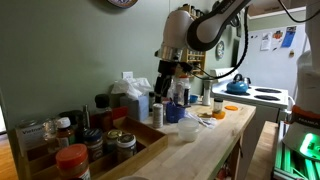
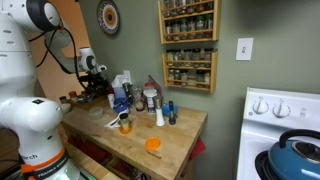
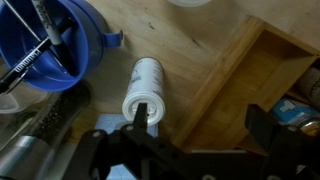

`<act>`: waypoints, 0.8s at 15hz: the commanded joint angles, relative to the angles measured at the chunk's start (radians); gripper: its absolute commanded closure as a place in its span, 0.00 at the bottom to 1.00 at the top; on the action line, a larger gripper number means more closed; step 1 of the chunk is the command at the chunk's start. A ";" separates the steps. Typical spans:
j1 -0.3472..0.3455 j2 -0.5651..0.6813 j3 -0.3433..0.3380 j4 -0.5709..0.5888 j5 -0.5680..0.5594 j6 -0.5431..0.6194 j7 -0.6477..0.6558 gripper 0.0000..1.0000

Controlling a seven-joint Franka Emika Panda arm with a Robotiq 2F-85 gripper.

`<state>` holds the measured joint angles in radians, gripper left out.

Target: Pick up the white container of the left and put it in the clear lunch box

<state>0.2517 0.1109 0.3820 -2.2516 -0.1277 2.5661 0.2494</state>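
Observation:
In the wrist view the white container (image 3: 145, 85) stands upright on the wooden counter, seen from above as a white cylinder. My gripper (image 3: 200, 118) is open above it. The left finger overlaps the container's near edge, and the container lies off to the left of the gap between the fingers. In an exterior view the gripper (image 1: 164, 82) hangs over the white container (image 1: 156, 113) among the bottles at the wall. A pale, clear box-like thing (image 1: 186, 129) lies on the counter near it; I cannot tell if it is the lunch box.
A blue mug (image 3: 55, 45) with pens sits just left of the container. A wooden crate (image 3: 255, 70) of jars stands to its right (image 1: 95, 150). An orange item (image 2: 153, 145) lies on the counter. A stove with a blue kettle (image 2: 295, 155) is beyond the counter.

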 commanded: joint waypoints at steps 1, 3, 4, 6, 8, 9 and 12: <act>0.036 0.012 -0.037 0.012 0.013 -0.001 -0.012 0.00; 0.037 0.025 -0.039 0.026 0.015 -0.001 -0.015 0.00; 0.026 0.054 -0.052 0.041 0.024 0.008 -0.019 0.00; 0.014 0.078 -0.076 0.054 0.045 -0.001 -0.040 0.00; 0.002 0.107 -0.093 0.068 0.087 0.004 -0.077 0.00; 0.000 0.123 -0.101 0.074 0.103 0.009 -0.090 0.00; -0.005 0.174 -0.093 0.119 0.180 0.006 -0.165 0.00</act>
<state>0.2471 0.2268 0.2815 -2.1812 -0.0182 2.5669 0.1496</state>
